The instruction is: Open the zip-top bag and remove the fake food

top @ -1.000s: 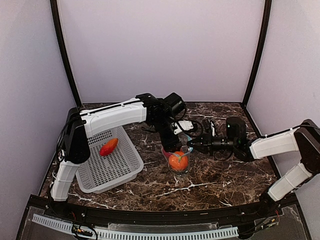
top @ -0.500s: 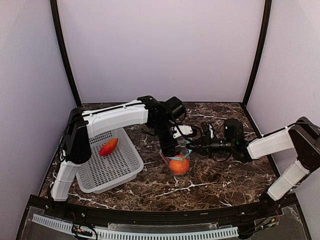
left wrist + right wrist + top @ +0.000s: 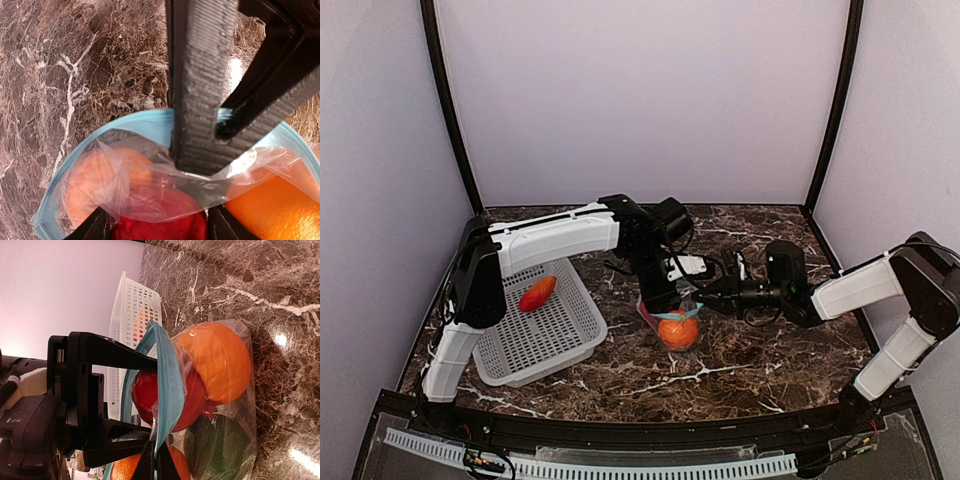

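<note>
Left gripper (image 3: pixel 159 227): jaws part open, fingers down inside the bag mouth, one on each side of the round red piece (image 3: pixel 150 395). It grips nothing yet. I cannot tell whether the pads touch the piece (clear film is in the way).

Right gripper (image 3: pixel 152 462): closed tight on the zip strip (image 3: pixel 169 375), pinching one lip of the zip-top bag (image 3: pixel 75 160) so the mouth gapes. The bag sits mouth-up on the marble table (image 3: pixel 760 350), between the two grippers and just right of the white basket (image 3: pixel 520 350).

Step in hand, as I read it: take out the red piece. Notes for doing it well:
- Close the left jaws on the piece alone. In the left wrist view a fold of film lies across its top and could get caught in the grip.
- Lift straight up through the mouth.
- Keep the right pinch fixed and low, or the whole bag will likely rise with the piece.
- The pieces are packed close, so expect a neighbour to drag along.

Containers:
- Bag: four pieces. These are the red one, one orange (image 3: pixel 215 360) beside it, a second orange (image 3: pixel 90 180) on the other side, and a dark green piece (image 3: pixel 215 445) lower down.
- Basket: the elongated red-orange piece (image 3: pixel 537 293), lying alone on the perforated floor.

Judged tally: one of five out.
</note>
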